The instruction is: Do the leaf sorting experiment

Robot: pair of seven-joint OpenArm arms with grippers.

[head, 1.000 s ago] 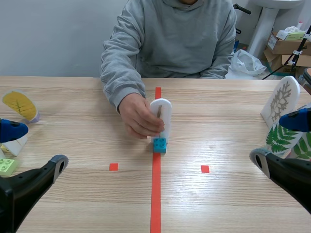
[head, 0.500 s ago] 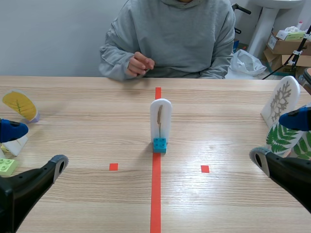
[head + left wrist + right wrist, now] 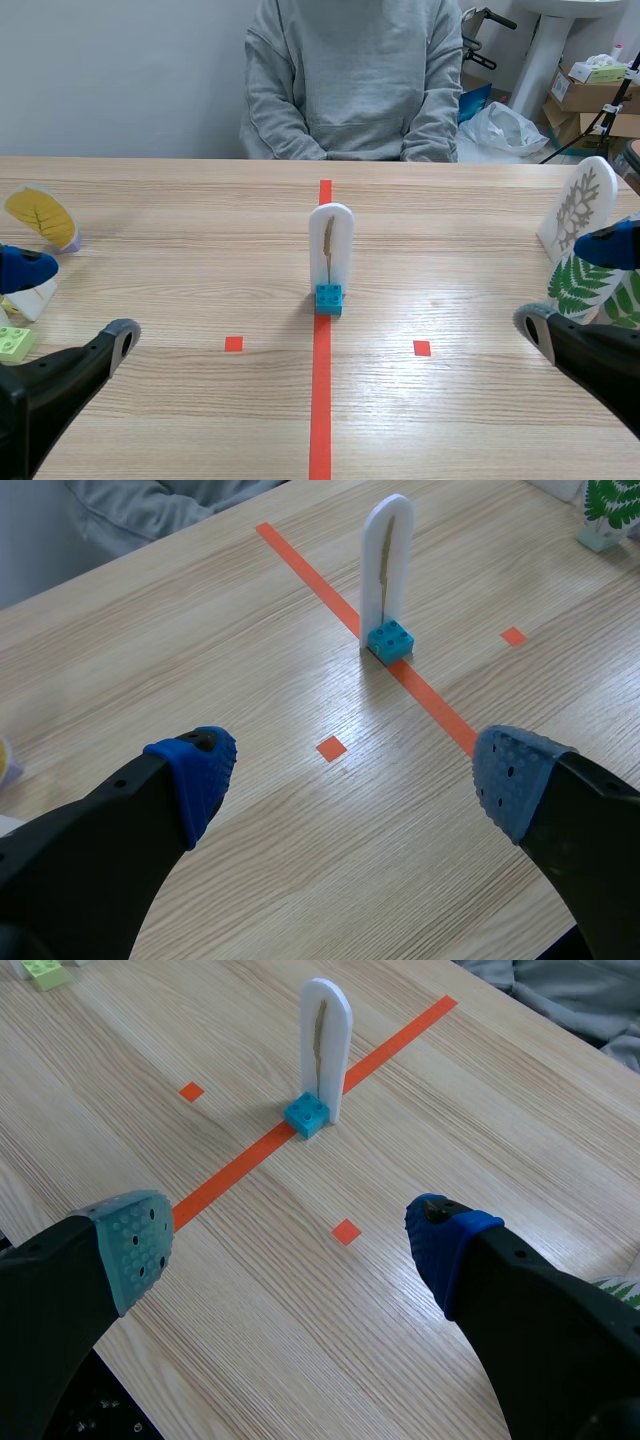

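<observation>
One leaf card [image 3: 331, 235] on one blue brick [image 3: 328, 298] stands upright on the tape line [image 3: 320, 400], well ahead of and between the two grippers; the left gripper [image 3: 355, 772] and right gripper [image 3: 290, 1240] are both spread wide and hold nothing. Beside the left one are one yellow-leaf card [image 3: 40, 215], one green brick [image 3: 14, 343] and a pale card [image 3: 30, 298] half hidden behind it, and beside the right are one white-leaf card [image 3: 578, 208] and fern cards [image 3: 580, 285], cut off so their count is unclear. The person [image 3: 350, 80] has lowered the hand raised half a second ago, and both hands are now out of sight.
</observation>
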